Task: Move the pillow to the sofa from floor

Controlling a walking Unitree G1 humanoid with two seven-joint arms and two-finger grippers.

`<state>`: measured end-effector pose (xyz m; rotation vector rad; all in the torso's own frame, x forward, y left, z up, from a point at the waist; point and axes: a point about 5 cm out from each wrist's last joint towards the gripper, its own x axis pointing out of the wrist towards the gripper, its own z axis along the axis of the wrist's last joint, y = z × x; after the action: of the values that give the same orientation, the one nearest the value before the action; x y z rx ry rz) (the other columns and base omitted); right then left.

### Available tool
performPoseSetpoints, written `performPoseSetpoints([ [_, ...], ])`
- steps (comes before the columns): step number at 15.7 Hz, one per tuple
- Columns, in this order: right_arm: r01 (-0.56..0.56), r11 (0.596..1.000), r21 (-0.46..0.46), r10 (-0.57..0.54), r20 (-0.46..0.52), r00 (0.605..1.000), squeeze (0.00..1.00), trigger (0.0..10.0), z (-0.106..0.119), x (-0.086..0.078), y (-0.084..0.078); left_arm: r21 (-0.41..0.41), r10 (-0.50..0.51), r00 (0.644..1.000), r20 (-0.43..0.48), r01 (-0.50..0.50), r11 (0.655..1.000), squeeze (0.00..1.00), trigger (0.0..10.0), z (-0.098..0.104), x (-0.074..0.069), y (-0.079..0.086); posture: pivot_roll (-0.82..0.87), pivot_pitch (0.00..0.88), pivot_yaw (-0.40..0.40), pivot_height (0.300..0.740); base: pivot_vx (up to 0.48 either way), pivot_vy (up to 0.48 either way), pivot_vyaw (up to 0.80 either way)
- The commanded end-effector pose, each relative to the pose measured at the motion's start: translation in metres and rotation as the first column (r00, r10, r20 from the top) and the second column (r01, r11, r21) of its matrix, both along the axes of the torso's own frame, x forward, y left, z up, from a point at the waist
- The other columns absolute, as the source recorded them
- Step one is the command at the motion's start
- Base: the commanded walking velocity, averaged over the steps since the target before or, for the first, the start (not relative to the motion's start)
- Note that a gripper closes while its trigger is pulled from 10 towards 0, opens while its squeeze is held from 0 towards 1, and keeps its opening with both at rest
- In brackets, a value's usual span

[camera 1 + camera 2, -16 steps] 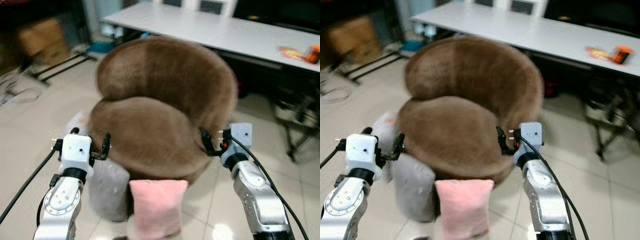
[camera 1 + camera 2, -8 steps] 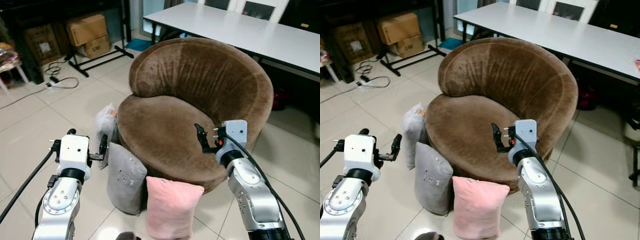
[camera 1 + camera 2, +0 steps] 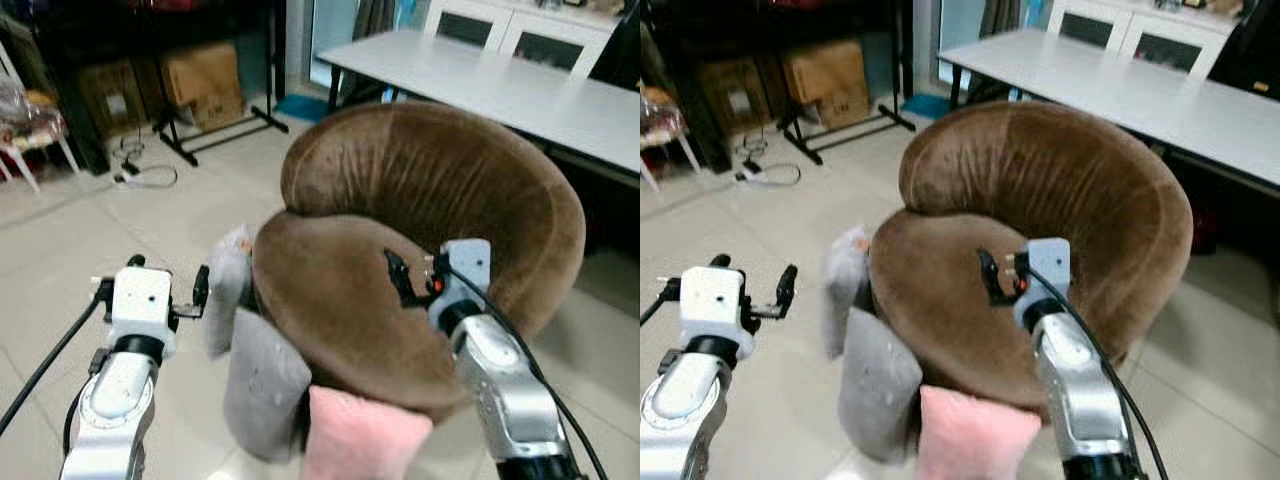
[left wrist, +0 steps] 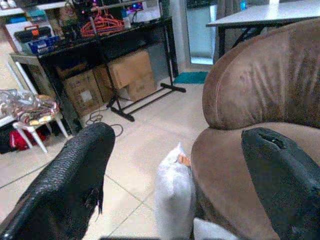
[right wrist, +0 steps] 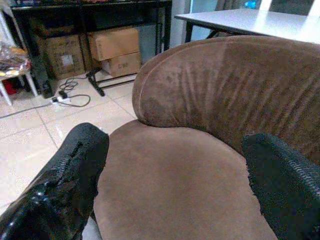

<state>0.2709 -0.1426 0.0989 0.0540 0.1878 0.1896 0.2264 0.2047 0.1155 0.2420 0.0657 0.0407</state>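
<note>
Both grippers, left [image 3: 165,292] and right [image 3: 408,283], hang open and empty by the sofa [image 3: 400,250], poised to reach a floor pillow [image 3: 262,385].

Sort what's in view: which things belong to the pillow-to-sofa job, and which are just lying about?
Job: pink pillow, grey pillow, pale pillow, brown sofa, left gripper, right gripper.
Lying about: white table, cardboard boxes, floor cable.
</note>
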Motion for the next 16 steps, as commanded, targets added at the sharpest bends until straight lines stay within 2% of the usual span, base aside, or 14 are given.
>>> performPoseSetpoints([
  [1,-0.010,1.000,0.008,0.010,-0.017,1.000,0.00,10.0,0.000,0.000,-0.001,0.001,-0.005,1.000,0.004,0.005,1.000,0.64,10.0,0.001,0.000,-0.002,-0.04,0.000,-0.040,0.740,0.000,0.000,0.00],
  [4,-0.011,1.000,0.008,0.011,-0.047,0.999,0.00,10.0,-0.004,-0.002,-0.004,0.007,-0.007,1.000,0.007,0.007,1.000,0.64,10.0,0.001,0.000,-0.002,-0.04,0.000,-0.042,0.740,0.000,0.000,0.00],
  [8,0.025,1.000,-0.011,-0.025,-0.029,0.999,0.00,10.0,-0.002,0.000,-0.010,0.010,0.000,1.000,0.007,0.000,1.000,0.64,10.0,0.001,-0.001,-0.002,-0.03,0.000,-0.049,0.710,0.000,0.000,0.00],
  [12,-0.001,1.000,-0.029,0.000,-0.022,1.000,0.00,10.0,0.000,0.000,-0.008,0.009,0.009,1.000,0.007,-0.010,1.000,0.65,10.0,0.000,-0.002,0.000,-0.03,0.000,-0.056,0.675,0.000,0.000,0.00],
  [16,0.073,0.997,-0.026,-0.074,-0.050,0.996,0.00,10.0,-0.003,0.003,-0.017,0.040,0.022,1.000,0.014,-0.022,0.999,0.65,10.0,0.001,-0.003,0.008,-0.03,0.000,-0.067,0.642,0.000,0.000,0.00],
])
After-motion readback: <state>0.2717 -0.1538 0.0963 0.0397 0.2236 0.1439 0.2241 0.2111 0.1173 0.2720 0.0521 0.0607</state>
